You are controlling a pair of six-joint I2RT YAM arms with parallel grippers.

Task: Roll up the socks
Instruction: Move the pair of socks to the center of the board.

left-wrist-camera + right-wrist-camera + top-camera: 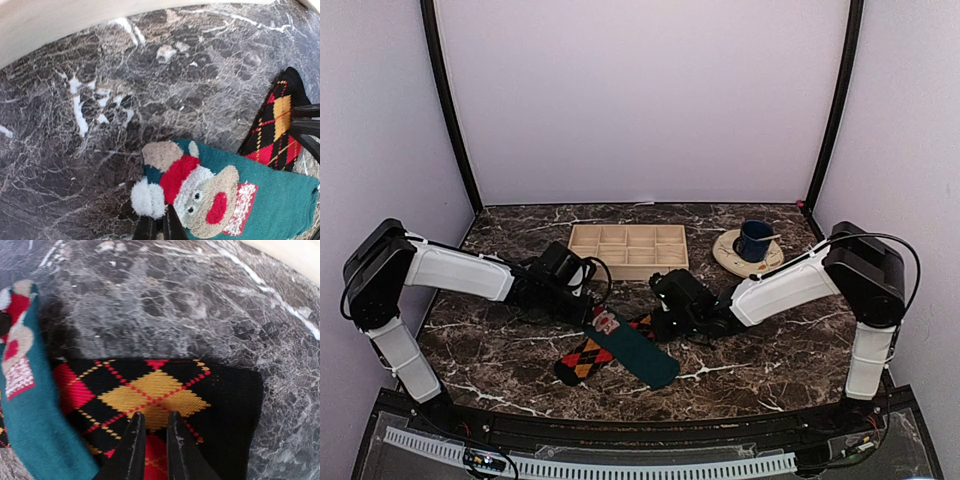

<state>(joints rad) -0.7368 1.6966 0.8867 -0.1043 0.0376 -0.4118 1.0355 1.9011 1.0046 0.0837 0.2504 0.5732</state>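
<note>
Marble bench point(770, 360), near its front edge: we should align Santa sock point(640, 350) over argyle sock point(585, 360) before rolling tight; left pincer point(159, 220) and right pincer point(155, 416) look narrowed, but we cannot tell their grip.

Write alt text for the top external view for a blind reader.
A teal Santa sock lies crossed over a black argyle sock on a dark marble table, the left claw and right claw low at their far ends. Behind stand a wooden divided tray and a blue cup on a saucer.
</note>
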